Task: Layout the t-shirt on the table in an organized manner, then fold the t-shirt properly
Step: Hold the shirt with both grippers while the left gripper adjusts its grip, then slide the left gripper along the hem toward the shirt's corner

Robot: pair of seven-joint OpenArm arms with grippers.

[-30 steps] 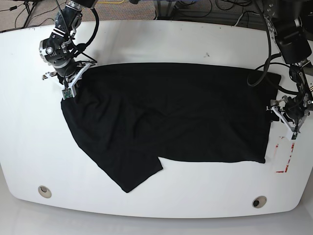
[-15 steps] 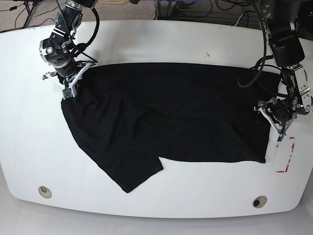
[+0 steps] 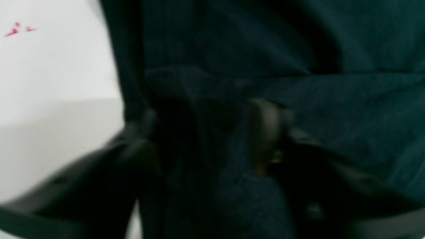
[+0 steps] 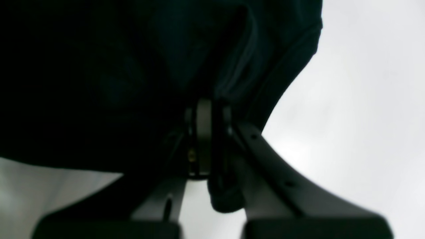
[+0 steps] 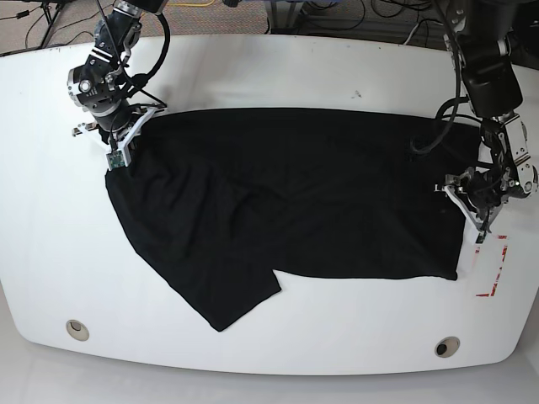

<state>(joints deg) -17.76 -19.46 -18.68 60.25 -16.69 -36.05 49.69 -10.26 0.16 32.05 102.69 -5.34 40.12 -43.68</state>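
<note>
Cloth covered most of the tabletop (image 5: 278,71): the t-shirt (image 5: 286,202) lay spread with its long axis running side to side in the base view, one sleeve or corner trailing toward the near edge at that view's left.

The right end effector (image 5: 118,139) sat at the shirt's far corner on the base view's left. Its wrist view showed the fingers (image 4: 202,132) pressed together with a fold of black fabric pinched between them, so it was holding the shirt.

The left end effector (image 5: 478,204) stood at the opposite short edge, on the base view's right, beside the red tape mark (image 5: 495,269). Its wrist view was blurred; fabric lay between and around the fingers (image 3: 265,132), which stood partly apart, and I could not tell whether they gripped it yet.

Both arms were thus at opposite ends of the long axis, which suits a stretch to flatten the shirt. No containers were in view.
</note>
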